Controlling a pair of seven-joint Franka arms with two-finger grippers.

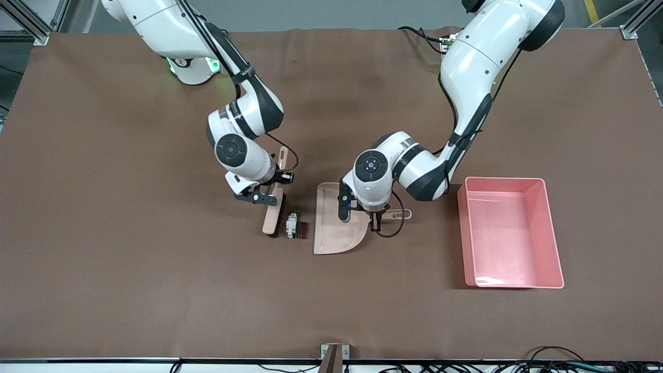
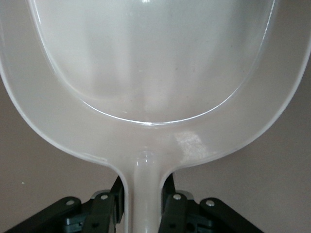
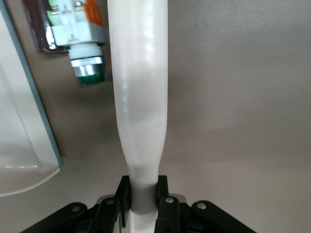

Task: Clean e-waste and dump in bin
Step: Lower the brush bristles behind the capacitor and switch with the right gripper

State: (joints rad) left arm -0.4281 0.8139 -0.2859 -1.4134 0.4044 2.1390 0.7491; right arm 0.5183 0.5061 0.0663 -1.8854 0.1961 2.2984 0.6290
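The e-waste lies on the brown table: a white-grey block with an orange mark (image 1: 292, 225) (image 3: 77, 26) and a dark scrap (image 1: 302, 231) touching it. They sit between a beige brush (image 1: 273, 210) (image 3: 141, 97) and the open edge of the beige dustpan (image 1: 334, 233) (image 2: 155, 73). My right gripper (image 1: 274, 192) (image 3: 143, 187) is shut on the brush handle, with the brush's lower end on the table beside the block. My left gripper (image 1: 374, 217) (image 2: 143, 187) is shut on the dustpan's handle, and the pan lies flat. The pink bin (image 1: 469, 233) stands toward the left arm's end.
The dustpan's edge (image 3: 29, 141) shows close to the block in the right wrist view. A cable loop hangs from the left wrist over the dustpan handle (image 1: 399, 213). The bin stands beside the dustpan, a short gap from the handle's tip.
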